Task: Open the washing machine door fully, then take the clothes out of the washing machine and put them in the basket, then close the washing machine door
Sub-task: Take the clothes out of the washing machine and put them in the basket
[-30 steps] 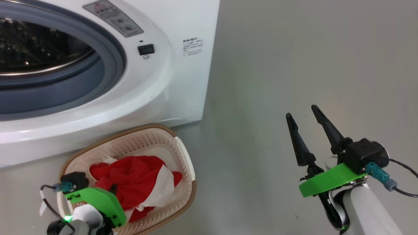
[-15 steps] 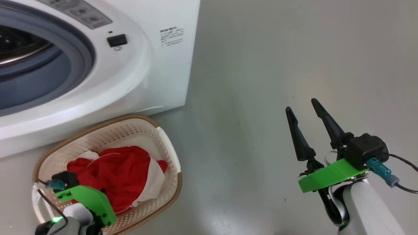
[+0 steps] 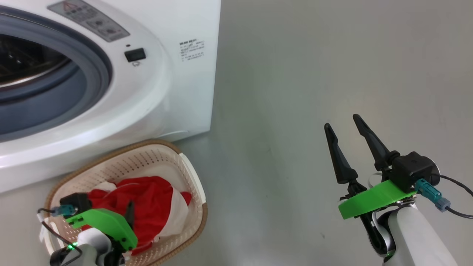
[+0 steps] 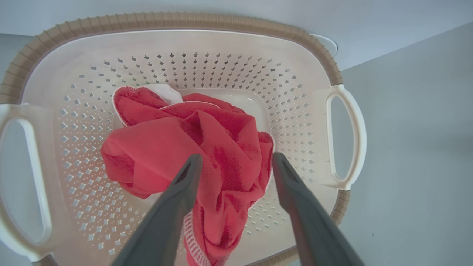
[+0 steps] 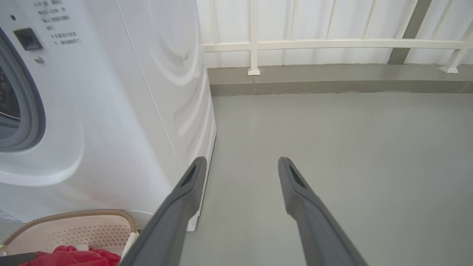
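Where the left hand [image 4: 235,157] hangs over the basket [image 4: 177,22], its two dark fingers stand spread and released, clamping nothing. The clothes [image 4: 177,144] lie bunched in a red heap with white trim on the basket's floor, and part of the heap rises between the two fingers. In the left wrist view the left finger seems to brush the fabric, though contact cannot be told for sure. The basket sits on the grey floor [image 3: 295,111], just in front of the washing machine [image 3: 177,92], its brown rim close to the machine's white front and one white handle [image 4: 347,136] facing the bare floor. Well apart on the robot's right, the right hand [image 3: 342,122] hovers above the floor, fingers wide and empty. Beyond the basket, the machine's opening shows its grey rubber ring [image 3: 55,99] and the steel drum [image 3: 22,66] behind it. Farthest back, a white railing [image 5: 332,44] runs along the wall.
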Controlling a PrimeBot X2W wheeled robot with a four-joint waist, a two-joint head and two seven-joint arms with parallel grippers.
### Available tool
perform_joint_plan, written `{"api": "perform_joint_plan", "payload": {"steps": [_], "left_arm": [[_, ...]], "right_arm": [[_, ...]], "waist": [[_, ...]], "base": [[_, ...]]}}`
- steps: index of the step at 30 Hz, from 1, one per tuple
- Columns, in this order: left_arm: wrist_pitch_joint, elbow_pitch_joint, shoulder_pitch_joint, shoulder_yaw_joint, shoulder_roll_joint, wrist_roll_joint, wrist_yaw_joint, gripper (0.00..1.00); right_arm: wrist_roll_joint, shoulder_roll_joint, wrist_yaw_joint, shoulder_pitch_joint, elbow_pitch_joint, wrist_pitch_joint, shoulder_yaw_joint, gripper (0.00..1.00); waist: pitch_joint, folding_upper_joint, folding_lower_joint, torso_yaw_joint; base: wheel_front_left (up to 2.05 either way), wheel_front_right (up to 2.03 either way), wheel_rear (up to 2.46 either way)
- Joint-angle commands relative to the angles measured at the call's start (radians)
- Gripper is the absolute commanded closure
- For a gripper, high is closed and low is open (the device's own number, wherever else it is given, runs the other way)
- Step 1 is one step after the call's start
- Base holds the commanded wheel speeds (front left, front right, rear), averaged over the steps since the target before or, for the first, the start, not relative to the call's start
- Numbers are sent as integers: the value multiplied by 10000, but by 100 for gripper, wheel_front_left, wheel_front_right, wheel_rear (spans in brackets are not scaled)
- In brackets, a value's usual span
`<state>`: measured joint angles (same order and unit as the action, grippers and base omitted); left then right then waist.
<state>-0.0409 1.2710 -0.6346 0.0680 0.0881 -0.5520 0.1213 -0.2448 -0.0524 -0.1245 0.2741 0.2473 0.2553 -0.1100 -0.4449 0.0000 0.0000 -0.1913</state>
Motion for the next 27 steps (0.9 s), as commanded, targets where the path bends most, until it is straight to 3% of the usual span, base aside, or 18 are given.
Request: {"api": "perform_joint_plan", "payload": {"steps": [1,12,18,22,27], "left_arm": [[-208,-76,218,-188,203,-107,60,0],[-1371,-958,866,516,18,-496,91,0],[-2093,-1842,1586,1115,326,-474,92,0],[-2197,-2626,1984,906,507,-314,84,0],[-2205,-4815,2849,193,613,401,-181,0]], "right_arm": [[75,21,-62,-64,-185,65,-177,0],[331,22,-62,-495,-3,65,-4,0],[497,15,-62,-955,142,65,242,0],[568,4,-62,-1151,142,65,341,0],[543,5,-62,-1350,-59,65,426,0]], "waist": [[405,0,0,141],[1757,0,0,563],[2801,0,0,776],[3224,0,0,880],[3598,0,0,1005]], "base": [[0,0,0],[0,0,0],[0,0,0],[0,0,0],[0,0,0]]}}
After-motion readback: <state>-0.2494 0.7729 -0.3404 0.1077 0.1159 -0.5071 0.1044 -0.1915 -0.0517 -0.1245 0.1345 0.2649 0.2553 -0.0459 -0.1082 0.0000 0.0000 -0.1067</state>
